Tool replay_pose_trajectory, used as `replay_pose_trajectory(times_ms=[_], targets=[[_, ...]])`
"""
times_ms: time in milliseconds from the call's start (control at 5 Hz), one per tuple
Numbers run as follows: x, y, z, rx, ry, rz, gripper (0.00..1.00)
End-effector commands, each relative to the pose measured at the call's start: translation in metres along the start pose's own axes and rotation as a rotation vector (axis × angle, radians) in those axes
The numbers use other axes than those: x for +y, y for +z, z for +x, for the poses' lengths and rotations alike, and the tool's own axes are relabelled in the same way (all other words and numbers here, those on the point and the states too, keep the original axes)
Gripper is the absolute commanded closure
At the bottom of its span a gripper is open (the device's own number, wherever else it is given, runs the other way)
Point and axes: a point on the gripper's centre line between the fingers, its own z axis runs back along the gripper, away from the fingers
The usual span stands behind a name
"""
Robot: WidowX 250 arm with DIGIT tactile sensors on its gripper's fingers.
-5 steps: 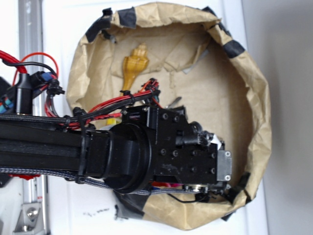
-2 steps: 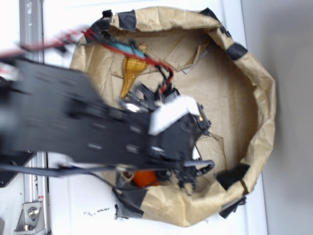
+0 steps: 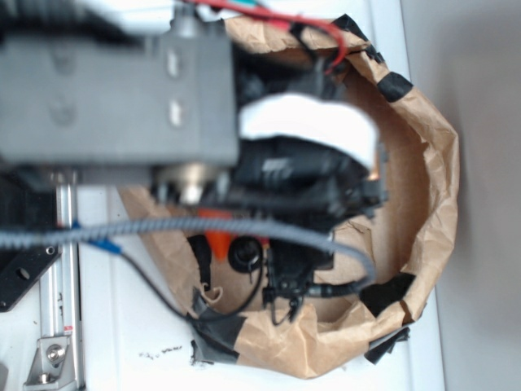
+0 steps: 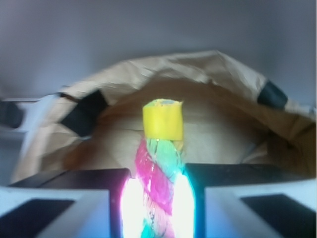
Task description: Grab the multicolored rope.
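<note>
The grasp looks made, and the step in hand is the lift. In the wrist view the rope (image 4: 159,183) stands upright between the two dark fingers (image 4: 74,196), its pink, green and yellow strands twisting up to a yellow band at its tip, and the fingers press against it on both sides with no gap showing, so the gripper (image 4: 158,198) is clenched on the rope. Behind the rope rises the brown paper wall (image 4: 208,69) of the bowl-like nest, patched with black tape. In the exterior view the arm (image 3: 122,90) is large, blurred and close to the camera, covering most of the paper nest (image 3: 435,187); the rope itself cannot be made out there, hidden under the arm and its cables. A scrap of orange (image 3: 216,242) shows beneath the arm, too little of it to name with any certainty. How high the rope's lower end hangs above the nest floor cannot be told, since that part lies below the wrist picture's edge. The next move, as I judge it, calls for keeping the grip firm while rising clear of the paper rim, so the trailing end does not snag on it.
</note>
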Motion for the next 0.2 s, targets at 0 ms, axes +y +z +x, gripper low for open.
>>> replay_pose_trajectory(times_ms=[0], targets=[[0.0118, 0.0139, 0.0208, -0.013, 0.005, 0.011, 1.00]])
